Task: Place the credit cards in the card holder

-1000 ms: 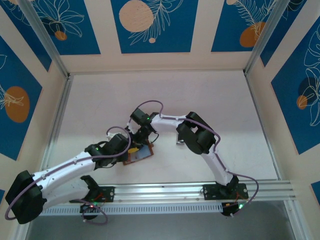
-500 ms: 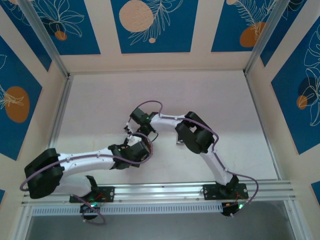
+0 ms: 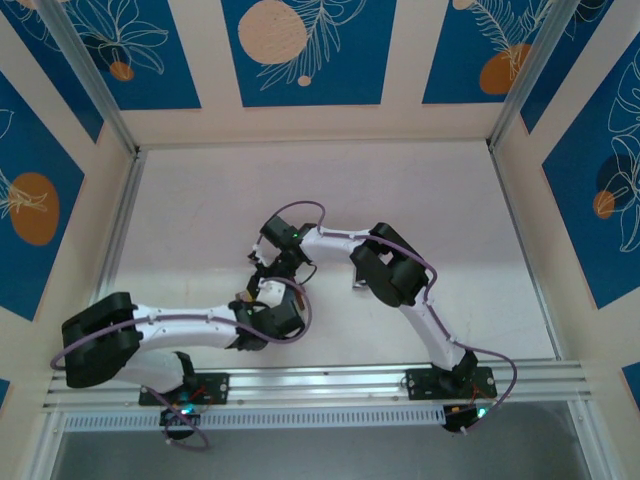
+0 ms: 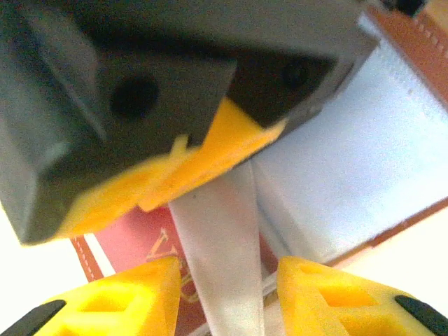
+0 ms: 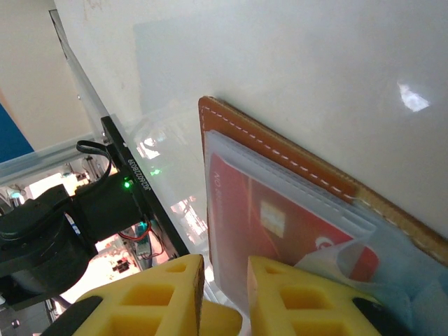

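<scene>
The card holder (image 5: 280, 150) lies open on the white table, brown leather with white stitching and clear plastic sleeves. A red credit card (image 5: 280, 210) sits inside one sleeve, and its gold lettering (image 4: 140, 245) shows in the left wrist view. My right gripper (image 5: 225, 301) is part open at the edge of the sleeves; its yellow finger (image 4: 210, 150) is at a pale sleeve that stands up. My left gripper (image 4: 227, 301) is open, its jaws either side of that raised sleeve without touching it. From above, both grippers (image 3: 266, 288) meet over the holder and hide it.
The white tabletop (image 3: 400, 200) stretches behind and to the right of the arms. An aluminium rail (image 3: 320, 380) runs along the near edge. Metal posts and patterned walls close in the sides. The left arm's base with a green light (image 5: 126, 185) stands close by.
The left arm has folded its elbow back and swung its wrist right, over the card holder, which showed from above a second ago. The right arm has stayed put.
</scene>
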`<state>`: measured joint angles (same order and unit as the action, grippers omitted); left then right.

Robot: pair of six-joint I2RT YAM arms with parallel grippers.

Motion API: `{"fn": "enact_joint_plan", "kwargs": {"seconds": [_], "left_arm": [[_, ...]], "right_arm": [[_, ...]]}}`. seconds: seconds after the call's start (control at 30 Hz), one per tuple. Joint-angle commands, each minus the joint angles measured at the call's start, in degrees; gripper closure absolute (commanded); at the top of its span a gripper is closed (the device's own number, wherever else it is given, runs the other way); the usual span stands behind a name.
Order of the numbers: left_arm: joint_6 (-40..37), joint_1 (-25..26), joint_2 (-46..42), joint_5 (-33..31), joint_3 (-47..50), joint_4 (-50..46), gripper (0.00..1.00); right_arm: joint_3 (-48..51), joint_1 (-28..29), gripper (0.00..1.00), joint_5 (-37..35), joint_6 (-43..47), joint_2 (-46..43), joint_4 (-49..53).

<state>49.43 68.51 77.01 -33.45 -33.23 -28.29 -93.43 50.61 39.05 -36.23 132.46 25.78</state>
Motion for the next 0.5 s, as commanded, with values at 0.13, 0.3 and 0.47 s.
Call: {"fn": "enact_joint_plan", "kwargs": {"seconds": [0.13,0.3,0.47], "left_arm": [[2.92,1.49,0.25,-4.16,1.12,-0.09,0.59],[5.22,1.45,2.34,-5.25,1.22,-0.16,0.61],[7.77,1.45,2.6,-6.35,1.5,-1.24,0.71]], "right_arm": [[-0.27,0.0,0.76,0.33,0.54,2.01,2.44],[-0.43,0.17,0.76,0.2,0.63,1.83,2.72],[-0.59,0.3,0.76,-0.01,0.87,1.66,3.29]]}}
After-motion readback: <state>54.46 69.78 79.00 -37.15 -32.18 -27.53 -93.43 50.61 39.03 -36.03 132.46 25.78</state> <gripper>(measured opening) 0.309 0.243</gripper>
